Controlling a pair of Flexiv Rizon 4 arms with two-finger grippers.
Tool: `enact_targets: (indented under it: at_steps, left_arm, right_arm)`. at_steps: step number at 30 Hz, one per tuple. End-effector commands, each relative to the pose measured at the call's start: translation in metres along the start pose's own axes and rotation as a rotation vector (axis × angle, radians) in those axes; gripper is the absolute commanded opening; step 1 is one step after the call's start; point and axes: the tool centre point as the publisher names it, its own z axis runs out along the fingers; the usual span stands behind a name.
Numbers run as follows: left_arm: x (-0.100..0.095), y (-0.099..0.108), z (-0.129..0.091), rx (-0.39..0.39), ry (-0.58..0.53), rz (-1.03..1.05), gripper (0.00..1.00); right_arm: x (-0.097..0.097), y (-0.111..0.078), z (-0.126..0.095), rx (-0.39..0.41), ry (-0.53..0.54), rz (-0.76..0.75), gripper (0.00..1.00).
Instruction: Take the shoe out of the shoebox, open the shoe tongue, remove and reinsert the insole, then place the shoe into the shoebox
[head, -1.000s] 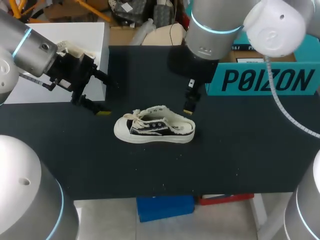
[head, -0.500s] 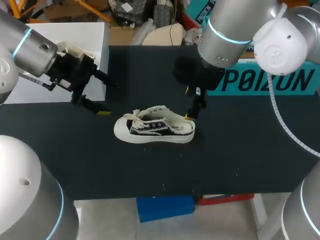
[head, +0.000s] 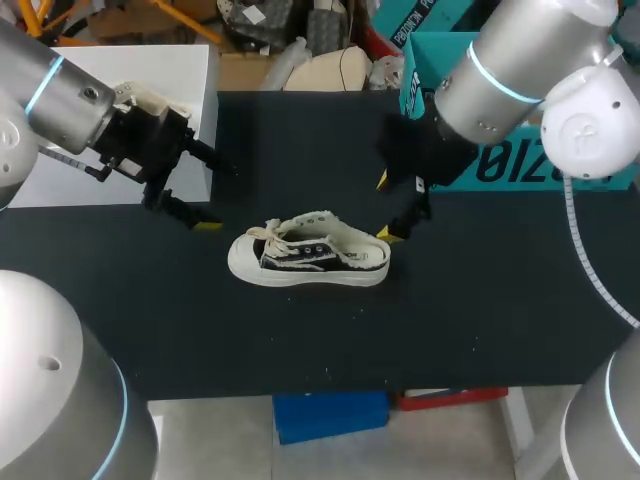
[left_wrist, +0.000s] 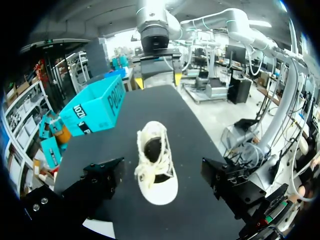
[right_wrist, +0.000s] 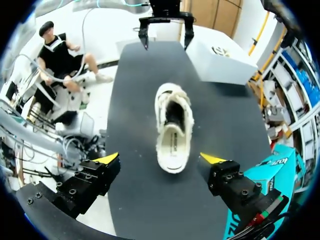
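The small cream-and-black canvas sneaker (head: 308, 255) stands on the black worktop (head: 300, 340), out of its box, so opening the tongue looks next. Right jaws gape wide, empty, just behind the heel; left jaws likewise beyond the toe. One should steady the heel, the other pinch the tongue. Teal cardboard shoebox (head: 530, 168) sits far right

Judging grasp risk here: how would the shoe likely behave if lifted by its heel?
The shoe looks like thin canvas, so probably light. Its frayed collar may fold under a pinch, while the thick white sole should stay stiff. The loose laces would likely dangle.
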Motion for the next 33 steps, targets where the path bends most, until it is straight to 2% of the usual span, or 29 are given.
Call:
enact_targets:
  at_steps: [1,7,17,33]
  left_arm:
    - [0.0,0.001,0.002,-0.001,-0.004,0.002,1.0]
    - [0.0,0.001,0.002,-0.001,-0.004,0.002,1.0]
    - [0.0,0.001,0.002,-0.001,-0.004,0.002,1.0]
    - [0.0,0.001,0.002,-0.001,-0.004,0.002,1.0]
  right_arm:
    - [0.003,-0.019,0.013,-0.24,-0.056,-0.005,1.0]
    - [-0.002,-0.029,0.02,-0.39,-0.131,-0.003,1.0]
    - [-0.014,-0.046,0.044,-0.515,-0.137,0.017,1.0]
    - [-0.043,-0.052,0.082,-0.549,-0.09,-0.021,1.0]
